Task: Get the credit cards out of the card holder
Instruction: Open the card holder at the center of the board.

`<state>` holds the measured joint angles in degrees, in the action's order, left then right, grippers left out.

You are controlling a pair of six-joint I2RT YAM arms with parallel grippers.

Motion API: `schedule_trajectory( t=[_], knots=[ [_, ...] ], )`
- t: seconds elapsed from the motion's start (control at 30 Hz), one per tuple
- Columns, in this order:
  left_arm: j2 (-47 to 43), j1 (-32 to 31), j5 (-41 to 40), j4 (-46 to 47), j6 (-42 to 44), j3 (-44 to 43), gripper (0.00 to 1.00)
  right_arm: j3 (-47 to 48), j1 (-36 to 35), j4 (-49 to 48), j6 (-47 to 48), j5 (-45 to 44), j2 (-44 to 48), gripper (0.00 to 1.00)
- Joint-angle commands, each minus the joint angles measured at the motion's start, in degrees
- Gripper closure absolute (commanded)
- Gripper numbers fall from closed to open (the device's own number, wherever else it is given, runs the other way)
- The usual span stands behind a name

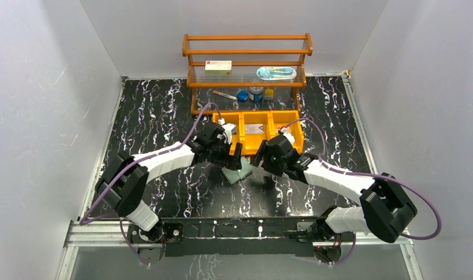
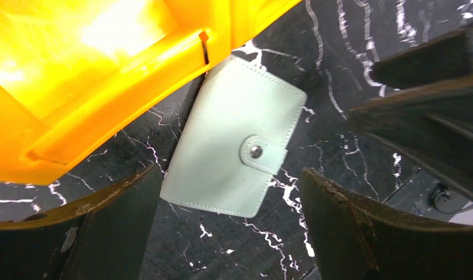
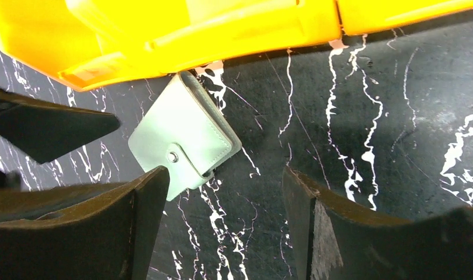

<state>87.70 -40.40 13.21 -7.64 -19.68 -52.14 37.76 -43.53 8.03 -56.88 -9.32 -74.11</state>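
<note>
The card holder (image 1: 236, 174) is a sage-green wallet lying flat on the black marbled table, folded shut with its tab snapped. It shows in the left wrist view (image 2: 234, 140) and in the right wrist view (image 3: 181, 140), one corner tucked against the orange bin. My left gripper (image 1: 235, 156) hovers over it, open, the wallet's near edge between its fingers (image 2: 229, 173). My right gripper (image 1: 261, 161) is open just right of it, its left finger (image 3: 146, 198) above the wallet's corner and bare table between its fingers (image 3: 225, 173). The credit cards are hidden.
An orange three-compartment bin (image 1: 257, 125) stands right behind the wallet, with a pale flat item in its middle pocket. Behind it a wooden shelf rack (image 1: 247, 64) holds a white box, a blue packet and small jars. Grey walls close in the table's sides.
</note>
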Motion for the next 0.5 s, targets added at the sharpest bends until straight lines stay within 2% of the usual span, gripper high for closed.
schedule_trajectory(
  t=[0.0,0.1,0.37,0.47],
  knots=[
    [3.89,-0.2,1.99,2.82,0.15,-0.02,0.17,-3.22,0.02,-2.99,-2.8,-2.83,3.32,0.2],
    [4.66,-0.18,2.95,2.41,-0.47,1.21,0.22,-4.84,-0.05,-3.48,-4.41,-2.9,3.71,0.2],
    [0.32,-0.29,11.68,7.35,-5.36,10.91,0.52,-3.4,0.01,-7.93,-1.51,5.1,-0.28,0.28],
    [-1.46,-0.33,12.17,9.15,-6.92,13.67,0.55,-1.76,-0.25,-9.15,0.85,8.64,-4.13,0.34]
  ],
)
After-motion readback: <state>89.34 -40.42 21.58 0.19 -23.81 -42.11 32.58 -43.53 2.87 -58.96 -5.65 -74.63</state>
